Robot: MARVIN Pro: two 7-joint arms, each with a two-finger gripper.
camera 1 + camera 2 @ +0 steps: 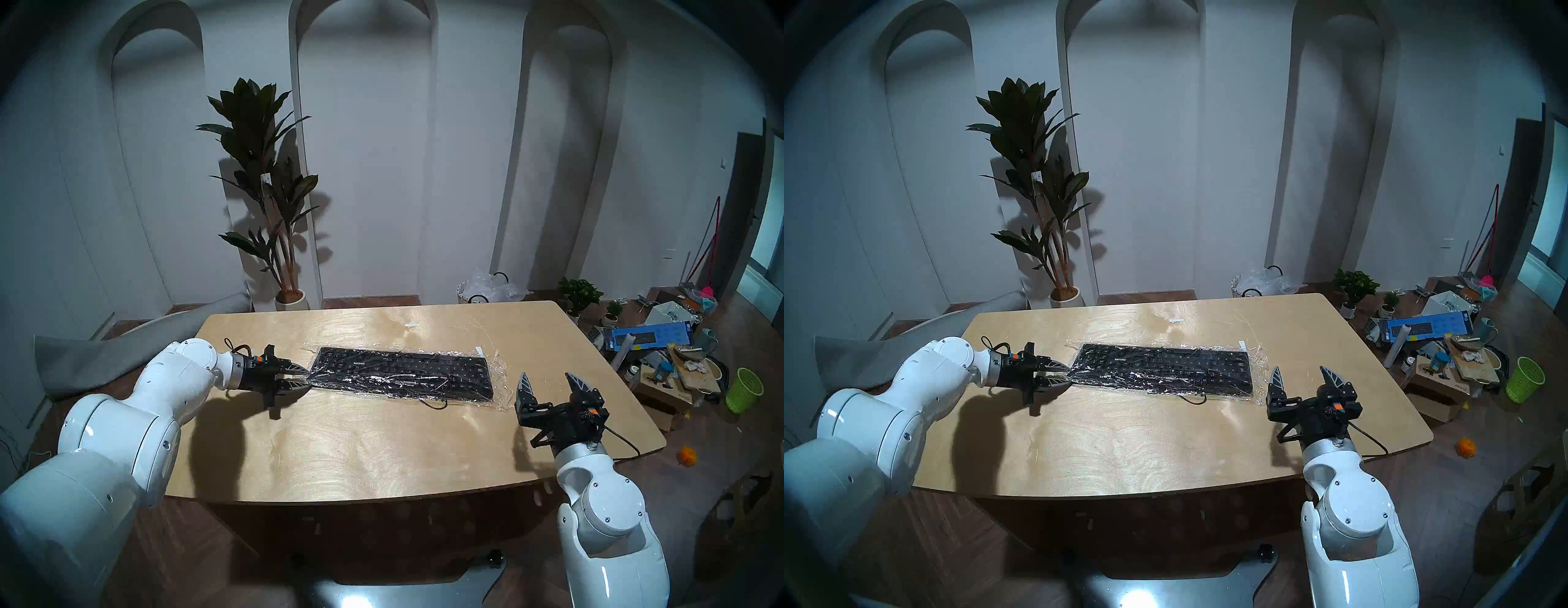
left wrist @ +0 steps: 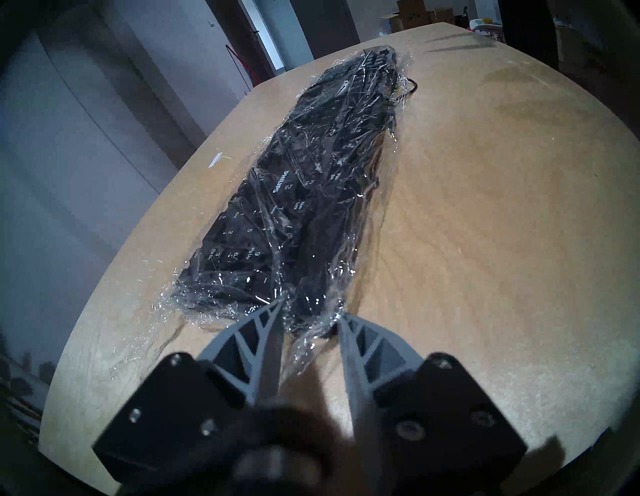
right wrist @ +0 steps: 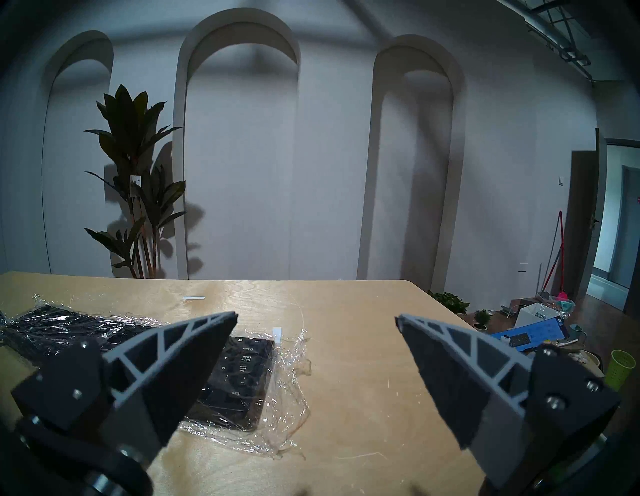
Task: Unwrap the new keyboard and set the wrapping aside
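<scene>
Keyboard (image 1: 403, 373) lies inside wrapping (image 1: 502, 382), left pincer (image 1: 306, 377) at its end

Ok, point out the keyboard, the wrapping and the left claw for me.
keyboard (image 1: 403, 369), head left view, middle of the key field.
wrapping (image 3: 289, 377), right wrist view, loose film past the keyboard's end.
left claw (image 1: 306, 378), head left view, between its fingertips.
</scene>
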